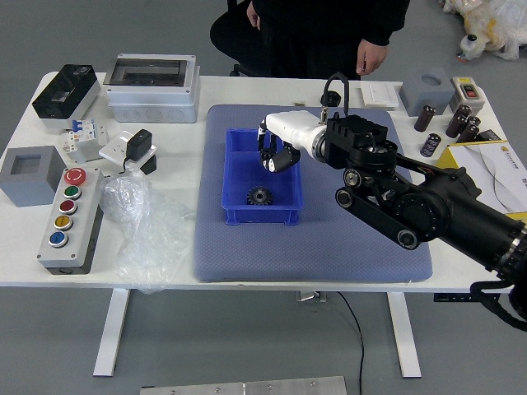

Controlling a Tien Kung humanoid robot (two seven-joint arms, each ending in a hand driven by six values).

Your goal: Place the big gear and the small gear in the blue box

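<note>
My right hand (pixel 272 156) is over the upper right part of the blue box (pixel 233 216), its black fingers curled around a small dark piece with a light spot, which looks like the small gear (pixel 270 164). The fingers hide most of that piece. A dark toothed gear (pixel 259 196) lies flat on the box floor near its lower wall, below and apart from the hand. My left hand is out of view.
A blue-grey mat (pixel 346 259) lies under the box. To its left are a clear plastic bag (pixel 144 234) and a button panel (pixel 70 218). Dark cylinders (pixel 425 118) stand at the right. A person's hand (pixel 370 58) hangs beyond the far edge.
</note>
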